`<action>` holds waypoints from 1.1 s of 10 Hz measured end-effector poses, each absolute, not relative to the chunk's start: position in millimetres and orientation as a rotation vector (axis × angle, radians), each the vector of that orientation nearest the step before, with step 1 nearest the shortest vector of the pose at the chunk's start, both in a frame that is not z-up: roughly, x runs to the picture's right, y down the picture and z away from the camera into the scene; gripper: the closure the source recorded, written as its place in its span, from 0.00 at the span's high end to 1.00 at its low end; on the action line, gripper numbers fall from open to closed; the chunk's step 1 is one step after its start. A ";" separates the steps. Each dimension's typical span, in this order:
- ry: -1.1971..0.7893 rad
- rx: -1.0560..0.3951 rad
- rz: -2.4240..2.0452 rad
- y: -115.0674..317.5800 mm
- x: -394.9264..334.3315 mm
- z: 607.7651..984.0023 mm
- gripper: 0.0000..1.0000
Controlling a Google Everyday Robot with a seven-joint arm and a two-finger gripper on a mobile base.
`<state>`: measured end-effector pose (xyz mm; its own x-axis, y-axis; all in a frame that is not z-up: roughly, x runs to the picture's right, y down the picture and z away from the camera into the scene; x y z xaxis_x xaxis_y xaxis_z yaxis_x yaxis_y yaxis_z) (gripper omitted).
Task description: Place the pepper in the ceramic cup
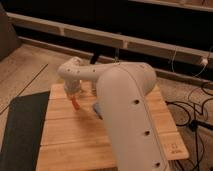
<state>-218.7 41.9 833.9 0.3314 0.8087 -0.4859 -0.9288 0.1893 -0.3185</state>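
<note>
Over the far left of the pale wooden tabletop, the gripper is clamped shut, its slender orange-red fingers pointing down; no ceramic cup shows.

Orange-red fingers on white hand

Looks like a lab or test room here: loose cables trail across the speckled floor, a white robot arm leans over a bare wooden counter, jaws low above its left side.
</note>
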 end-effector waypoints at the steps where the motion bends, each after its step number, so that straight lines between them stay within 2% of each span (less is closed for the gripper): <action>1: 0.222 -0.609 1.228 35.2 -221.9 820.0 0.00; 3: 0.194 -0.558 1.219 6.8 -227.4 795.3 0.00; 9: 0.199 -0.554 1.219 6.3 -225.3 796.6 0.00; 11: 0.177 -0.516 1.246 -16.7 -218.2 800.0 0.00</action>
